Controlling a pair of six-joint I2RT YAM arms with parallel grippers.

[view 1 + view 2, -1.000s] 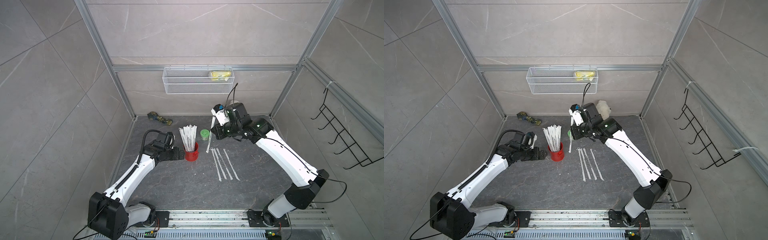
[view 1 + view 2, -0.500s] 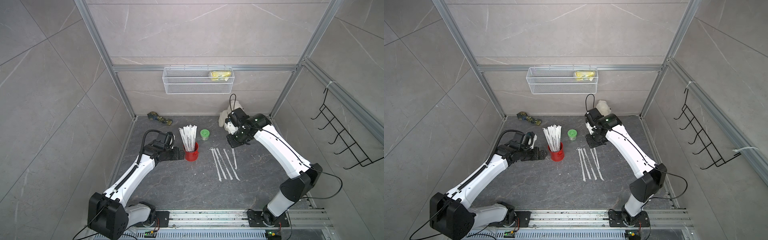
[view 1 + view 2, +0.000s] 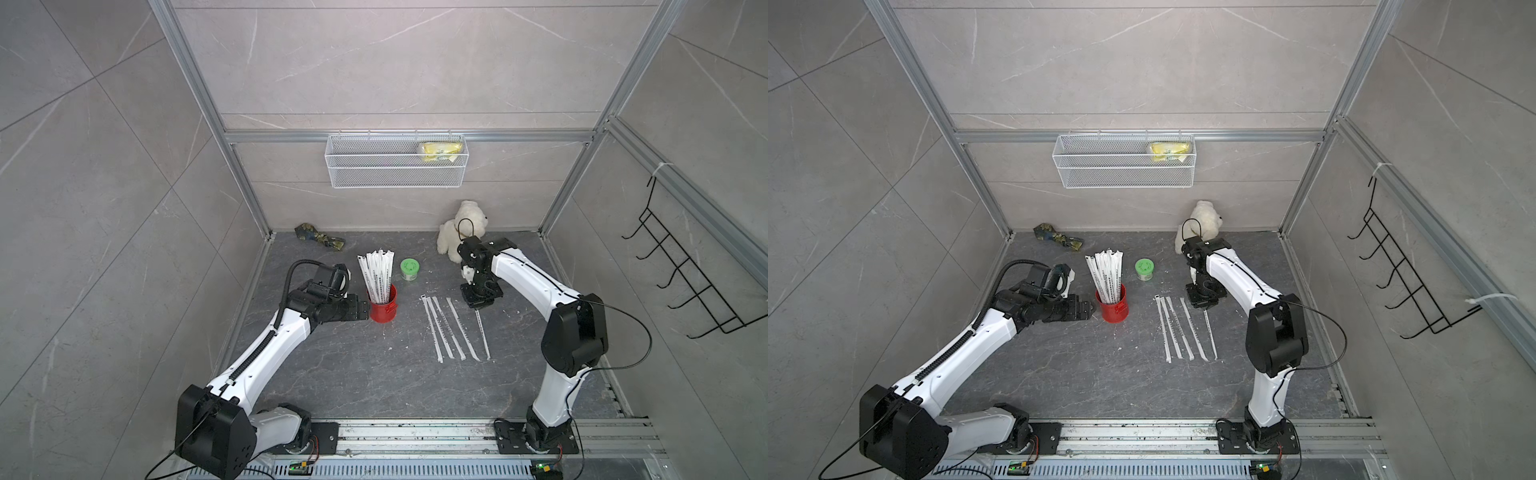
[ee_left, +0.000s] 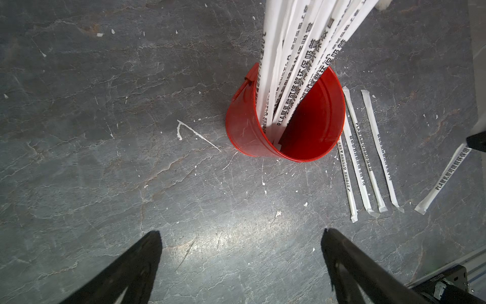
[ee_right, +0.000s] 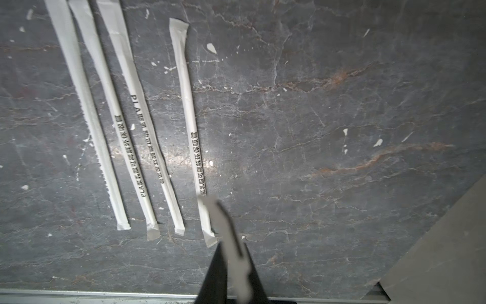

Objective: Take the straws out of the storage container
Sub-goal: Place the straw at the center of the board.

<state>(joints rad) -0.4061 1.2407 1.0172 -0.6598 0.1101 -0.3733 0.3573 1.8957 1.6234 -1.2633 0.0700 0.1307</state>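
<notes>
While the left tool [image 4: 242, 231] gapes wide just short of the red can [image 3: 383, 308] holding upright straws [image 3: 376, 276], the right tool [image 5: 233, 250] pinches one straw [image 4: 444, 173] by its end — four more straws [image 5: 139, 131] lie beside it on the dark, scuffed stone surface [image 3: 374, 382], grey-tiled walls [image 3: 124, 208] around.

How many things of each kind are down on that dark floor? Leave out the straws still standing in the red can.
Loose straws: 5, one straw pinched in the right tool
Red can: 1
Green-lidded jar: 1
White plush toy: 1
Patterned cloth: 1
Total: 9
</notes>
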